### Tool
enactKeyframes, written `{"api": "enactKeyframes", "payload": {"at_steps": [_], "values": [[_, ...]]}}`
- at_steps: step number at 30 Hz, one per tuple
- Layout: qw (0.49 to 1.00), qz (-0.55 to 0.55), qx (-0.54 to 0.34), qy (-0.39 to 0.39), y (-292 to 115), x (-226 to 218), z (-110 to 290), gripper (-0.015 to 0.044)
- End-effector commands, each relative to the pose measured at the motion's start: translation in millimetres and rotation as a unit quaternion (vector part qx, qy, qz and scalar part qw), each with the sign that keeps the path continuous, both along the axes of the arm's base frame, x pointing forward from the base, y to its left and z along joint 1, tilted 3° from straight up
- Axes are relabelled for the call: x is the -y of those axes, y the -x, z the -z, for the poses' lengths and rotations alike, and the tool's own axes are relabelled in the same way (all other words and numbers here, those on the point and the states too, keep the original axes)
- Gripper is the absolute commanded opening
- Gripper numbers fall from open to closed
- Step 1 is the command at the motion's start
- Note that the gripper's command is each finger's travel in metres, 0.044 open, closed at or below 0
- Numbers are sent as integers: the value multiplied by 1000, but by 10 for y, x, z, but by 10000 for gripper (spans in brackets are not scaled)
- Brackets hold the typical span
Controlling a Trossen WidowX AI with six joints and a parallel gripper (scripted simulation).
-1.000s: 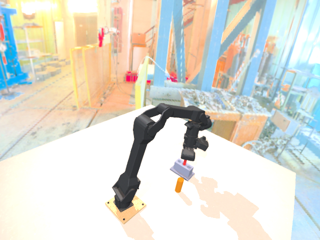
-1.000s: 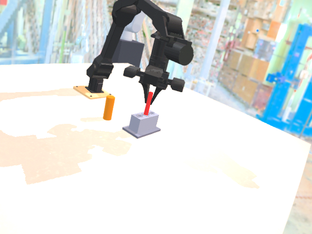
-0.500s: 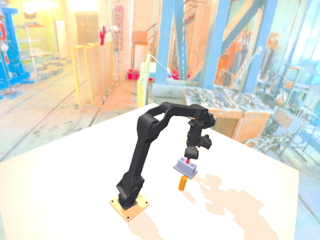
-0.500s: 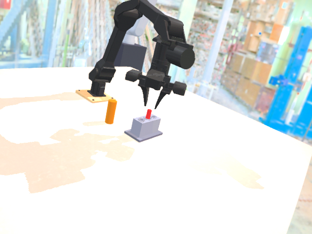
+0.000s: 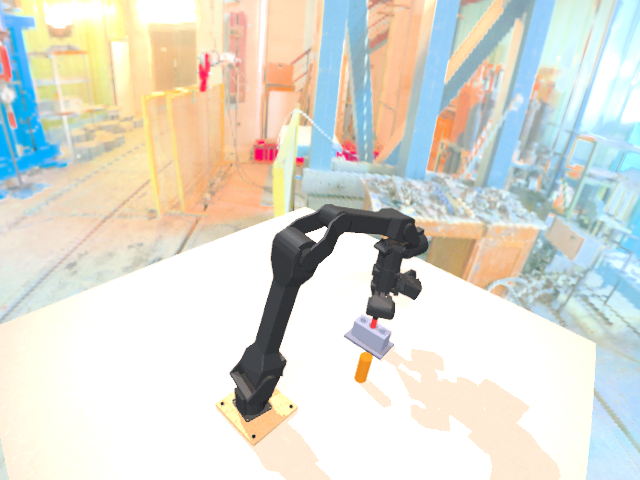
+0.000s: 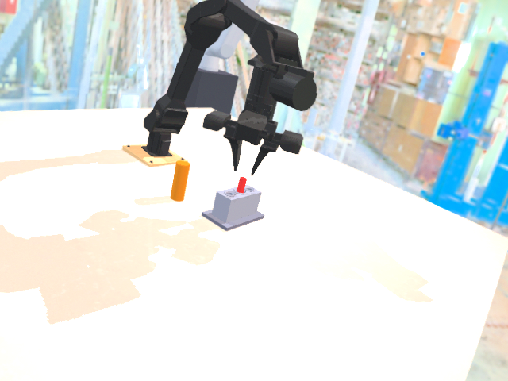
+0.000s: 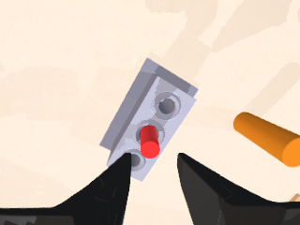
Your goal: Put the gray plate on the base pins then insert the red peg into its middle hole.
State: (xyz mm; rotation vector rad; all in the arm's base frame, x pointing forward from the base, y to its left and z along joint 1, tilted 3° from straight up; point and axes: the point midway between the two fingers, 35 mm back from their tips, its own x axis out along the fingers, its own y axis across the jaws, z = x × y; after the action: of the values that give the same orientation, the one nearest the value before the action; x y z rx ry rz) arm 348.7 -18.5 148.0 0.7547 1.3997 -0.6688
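The gray plate (image 5: pixel 361 326) (image 6: pixel 251 192) (image 7: pixel 184 101) lies flat on top of the gray base (image 5: pixel 368 347) (image 7: pixel 135 96). The red peg (image 5: pixel 373 323) (image 6: pixel 241 184) (image 7: pixel 150 141) stands upright in the plate's middle hole, with its top end sticking out. My gripper (image 5: pixel 377 313) (image 6: pixel 244 171) (image 7: pixel 154 158) hangs just above the peg. Its fingers are open, one on each side of the peg's top, and do not touch it. The two outer holes of the plate are empty.
An orange cylinder (image 5: pixel 362 367) (image 6: pixel 179 180) (image 7: pixel 267 136) stands upright on the white table, close beside the base, on the side toward the arm's mount. The wooden mounting board (image 5: pixel 276 417) (image 6: pixel 135 152) of the arm lies behind it.
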Motion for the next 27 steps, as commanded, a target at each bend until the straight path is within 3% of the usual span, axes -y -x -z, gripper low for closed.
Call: {"api": "enactKeyframes", "payload": {"at_steps": [1,27], "values": [[1000,-2,3,-1,3,1,-37,150],[1000,-2,3,-1,81,28,-181,150]]}}
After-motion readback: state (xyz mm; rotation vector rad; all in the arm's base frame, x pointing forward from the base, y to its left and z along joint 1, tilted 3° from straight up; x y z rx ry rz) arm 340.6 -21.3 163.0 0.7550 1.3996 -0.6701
